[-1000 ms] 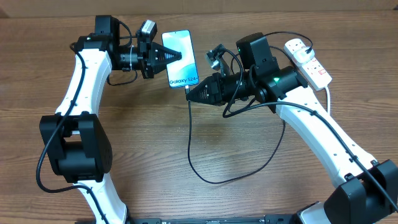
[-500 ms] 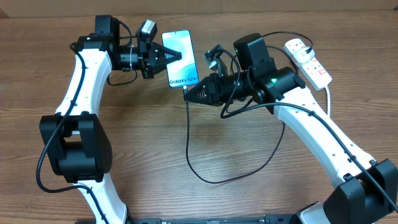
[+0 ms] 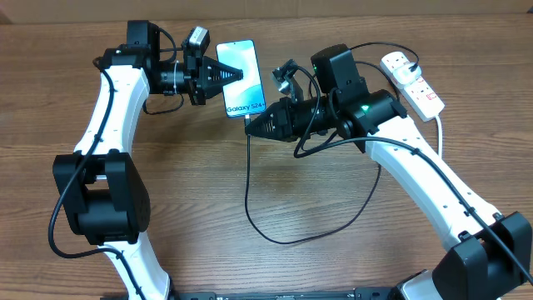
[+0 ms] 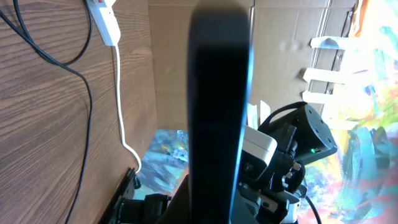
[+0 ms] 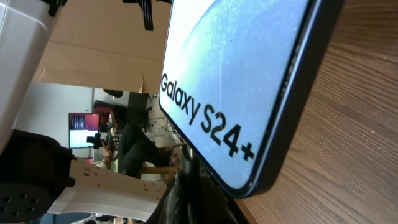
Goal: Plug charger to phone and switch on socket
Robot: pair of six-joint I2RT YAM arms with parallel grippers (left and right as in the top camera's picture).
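Phone (image 3: 241, 79) far centre held above table (image 3: 200, 225), left edge clamped by left gripper (image 3: 221, 75), right gripper (image 3: 252, 125) pinching charger (image 3: 247, 175) tip at phone's near end, socket (image 3: 412, 82) far right.

I'm working over a brown wood-grain table (image 3: 166, 242) with the grain running side to side. The white extension socket (image 3: 414, 83) lies flat at about 2 o'clock, angled, with red markings on top. Its thick white cord (image 3: 440, 125) trails off it toward 3 o'clock. The black charger cable (image 3: 247, 192) lies in a wide loose loop on the wood from centre down toward 6 o'clock and back up to the right. The phone (image 3: 241, 79) at 12 o'clock is held clear of the wood.
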